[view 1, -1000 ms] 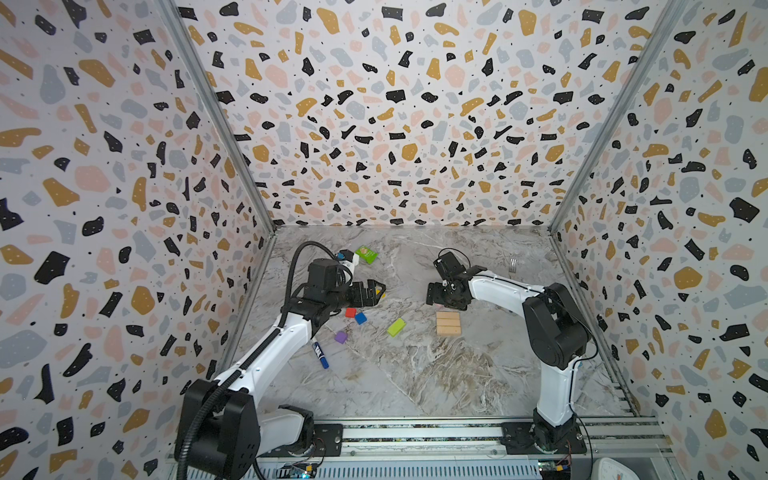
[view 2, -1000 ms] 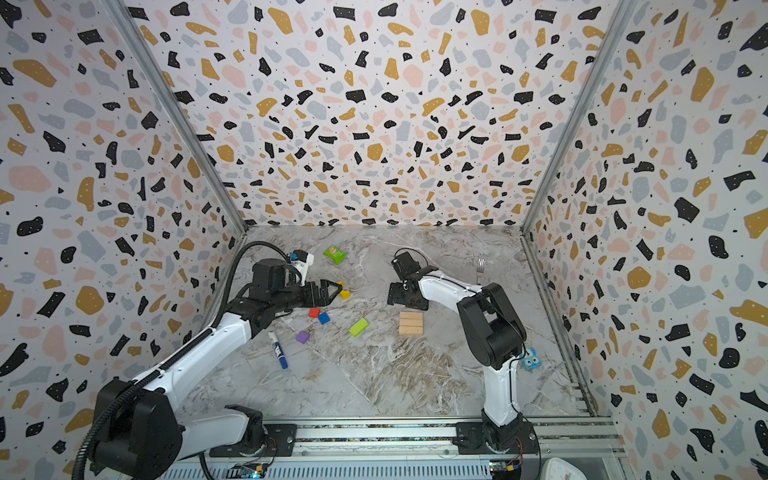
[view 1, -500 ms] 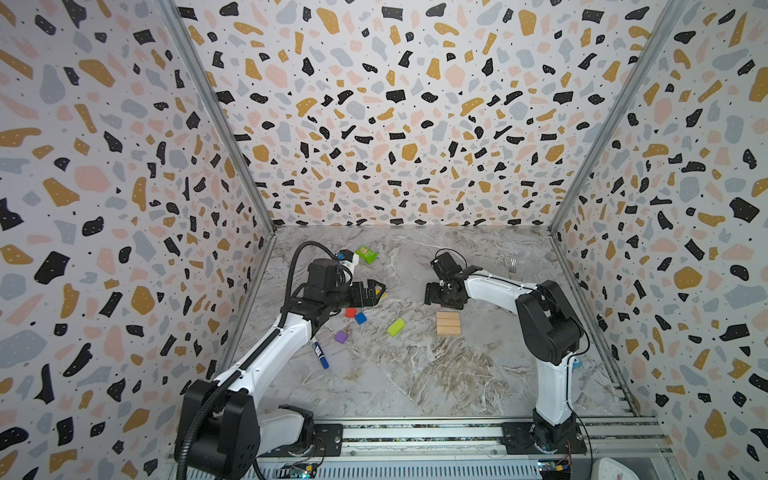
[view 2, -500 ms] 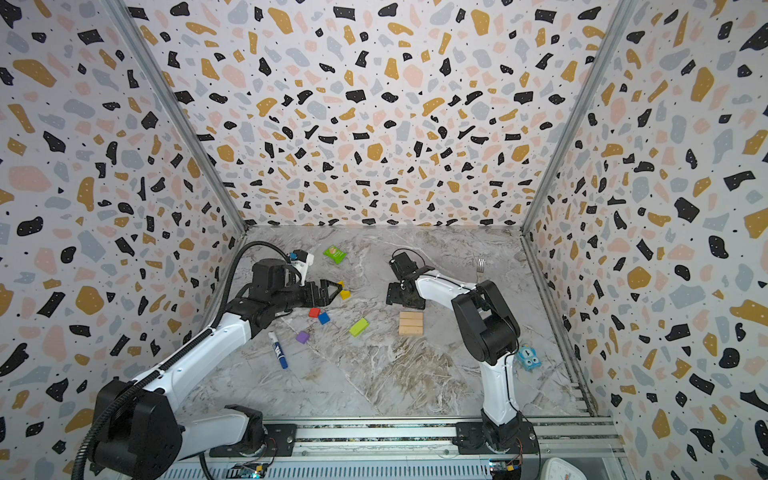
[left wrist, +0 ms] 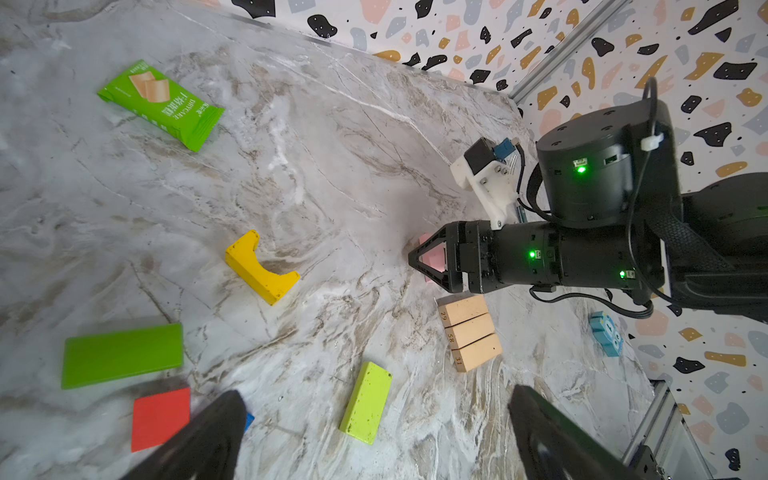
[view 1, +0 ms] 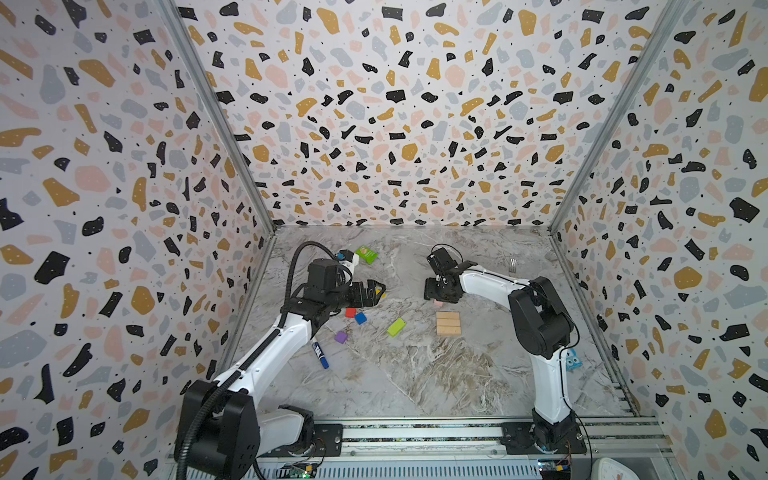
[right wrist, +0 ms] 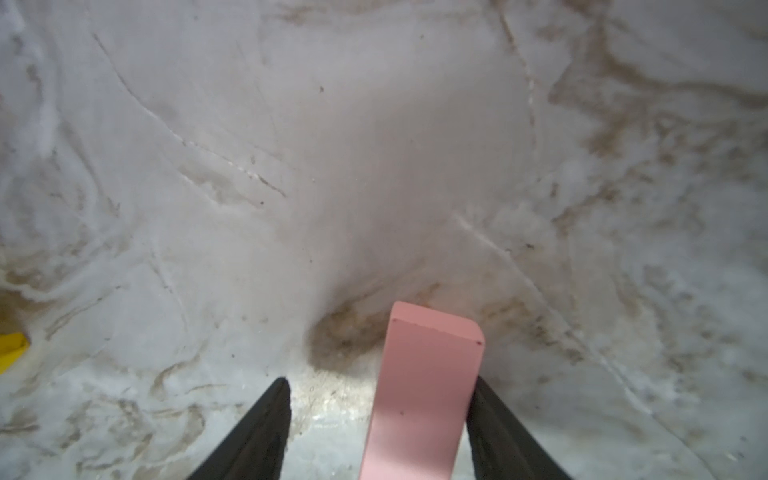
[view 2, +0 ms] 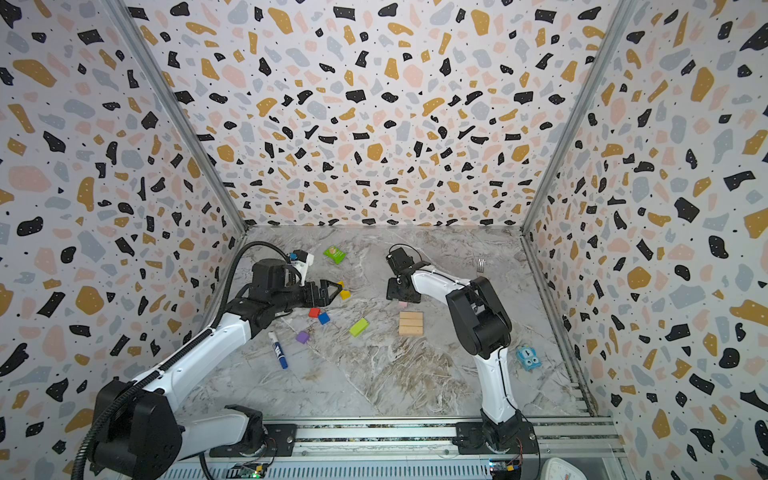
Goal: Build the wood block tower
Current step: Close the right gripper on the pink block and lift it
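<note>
Three tan bars (view 1: 448,323) lie side by side on the marble floor, the tower's only layer. Just behind them lies a pink bar (right wrist: 424,395), and my right gripper (right wrist: 380,379) stands open around it: one finger (right wrist: 494,419) touches its side, the other (right wrist: 266,424) is apart from it. My left gripper (view 1: 376,289) hovers wide open and empty by the yellow arch (left wrist: 259,268). Near it lie the lime bar (view 1: 396,327), red cube (view 1: 350,312), blue cube (view 1: 360,318), purple cube (view 1: 341,337) and dark green bar (left wrist: 122,355).
A green snack packet (view 1: 366,254) lies at the back left and a blue-capped marker (view 1: 320,353) beside the left arm. A small blue toy (view 1: 572,360) sits by the right wall, a fork (view 1: 513,264) at the back right. Patterned walls close three sides.
My right gripper's jaws have narrowed around the pink bar, and that arm's elbow has shifted slightly left. The left arm and the loose blocks have not moved.
</note>
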Motion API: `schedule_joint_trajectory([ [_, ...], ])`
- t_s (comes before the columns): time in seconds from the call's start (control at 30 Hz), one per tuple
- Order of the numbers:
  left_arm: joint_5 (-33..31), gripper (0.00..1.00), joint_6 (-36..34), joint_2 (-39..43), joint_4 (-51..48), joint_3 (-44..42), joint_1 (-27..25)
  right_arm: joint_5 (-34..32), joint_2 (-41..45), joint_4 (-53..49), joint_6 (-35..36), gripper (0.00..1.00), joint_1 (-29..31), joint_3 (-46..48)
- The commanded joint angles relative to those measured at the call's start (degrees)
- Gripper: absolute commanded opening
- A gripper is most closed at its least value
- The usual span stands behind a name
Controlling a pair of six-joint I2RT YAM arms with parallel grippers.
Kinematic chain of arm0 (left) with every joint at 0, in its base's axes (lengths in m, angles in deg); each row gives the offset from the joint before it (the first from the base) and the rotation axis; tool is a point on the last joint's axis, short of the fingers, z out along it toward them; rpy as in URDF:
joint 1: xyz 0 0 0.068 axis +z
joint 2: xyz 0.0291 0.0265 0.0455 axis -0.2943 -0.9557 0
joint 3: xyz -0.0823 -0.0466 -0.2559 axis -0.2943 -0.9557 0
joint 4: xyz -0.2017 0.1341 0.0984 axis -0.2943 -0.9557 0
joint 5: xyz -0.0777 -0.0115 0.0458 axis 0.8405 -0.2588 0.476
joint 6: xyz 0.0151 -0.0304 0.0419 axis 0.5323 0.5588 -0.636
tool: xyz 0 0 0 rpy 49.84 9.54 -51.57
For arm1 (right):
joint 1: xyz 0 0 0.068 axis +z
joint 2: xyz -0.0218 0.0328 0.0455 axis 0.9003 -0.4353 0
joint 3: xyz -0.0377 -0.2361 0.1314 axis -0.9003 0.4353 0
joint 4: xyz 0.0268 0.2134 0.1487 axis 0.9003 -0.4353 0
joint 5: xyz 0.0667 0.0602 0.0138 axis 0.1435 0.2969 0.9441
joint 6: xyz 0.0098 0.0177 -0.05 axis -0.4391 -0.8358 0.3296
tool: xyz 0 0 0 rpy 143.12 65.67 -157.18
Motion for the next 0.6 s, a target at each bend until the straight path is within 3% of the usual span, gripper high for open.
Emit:
schedule_joint_trajectory([
  [0.0,-0.4,1.00,-0.9,1.3,0.9,0.5,-0.3,-3.4,-0.9,-4.1,1.4,0.63,0.9,-1.6],
  [0.23,-0.3,1.00,-0.9,1.4,0.8,0.5,-0.2,-8.7,-2.5,-7.0,2.1,0.44,2.4,-4.2],
  [0.57,-0.3,1.00,-0.9,1.5,0.9,0.5,-0.2,-12.9,-2.6,-8.4,2.6,0.40,3.5,-5.4],
])
